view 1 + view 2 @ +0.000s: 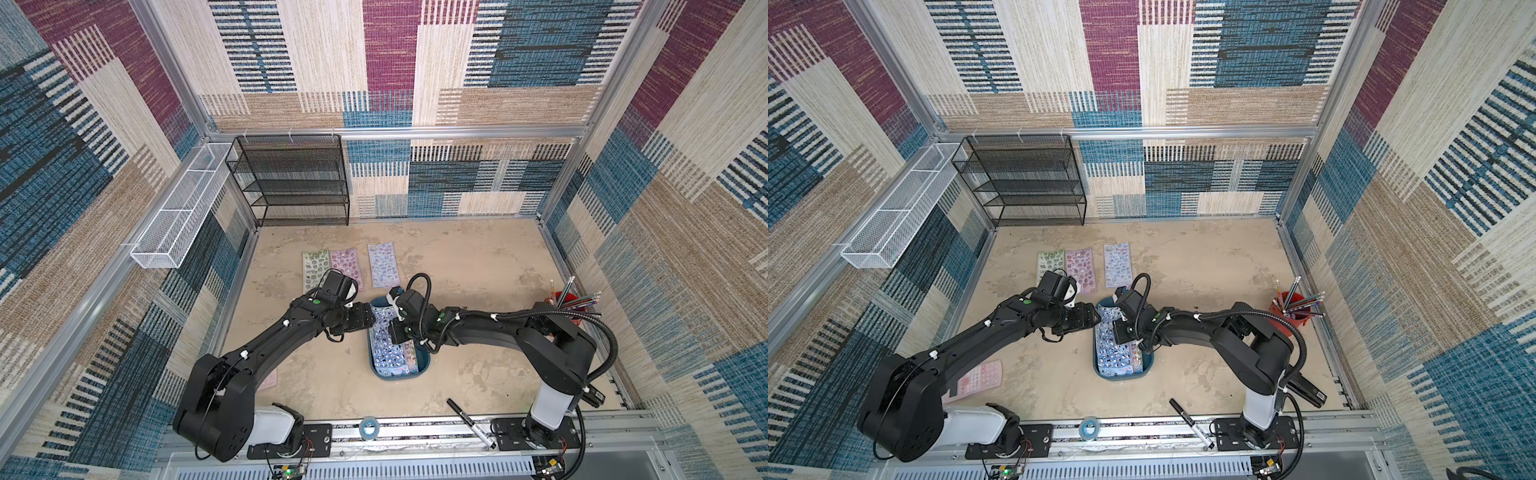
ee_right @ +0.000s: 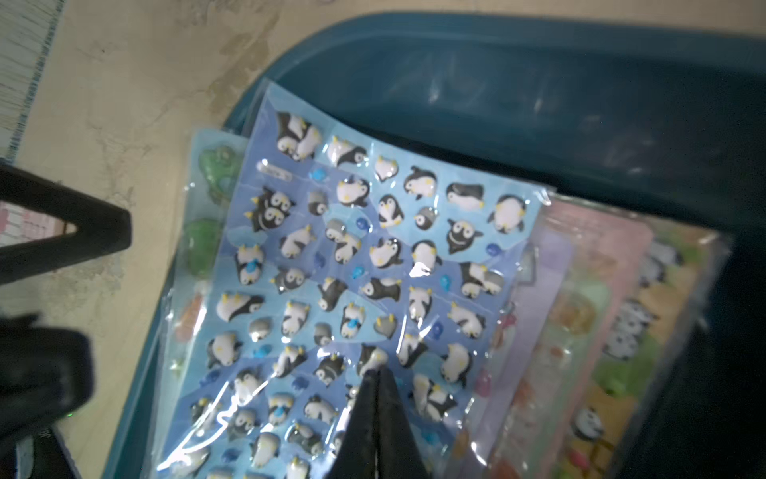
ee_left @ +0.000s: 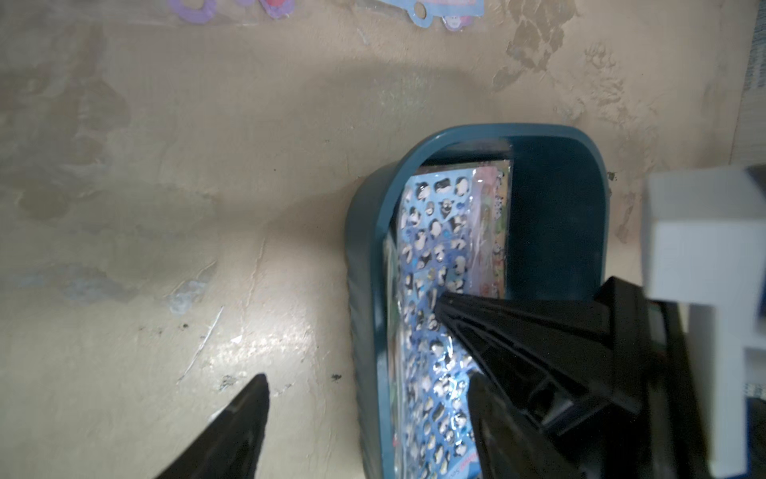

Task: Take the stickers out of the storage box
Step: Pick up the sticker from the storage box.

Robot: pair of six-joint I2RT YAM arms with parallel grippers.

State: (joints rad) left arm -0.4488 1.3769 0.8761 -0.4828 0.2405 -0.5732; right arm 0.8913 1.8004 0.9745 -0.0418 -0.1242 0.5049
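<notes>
Right gripper (image 2: 376, 372), jaws closed, rests its tips on the stickers (image 2: 373, 249).

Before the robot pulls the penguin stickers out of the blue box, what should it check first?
1. Right gripper shut, tips on the penguin sheet: ok.
2. Sheet truly pinched, not just touched: cannot tell.
3. Left gripper holding the storage box steady: not ok. It is open, astride the box's wall.
4. Only one sheet coming up: cannot tell. The other sheets lie right under it.
5. Bare table beside the lilac sheet for landing: ok.
</notes>
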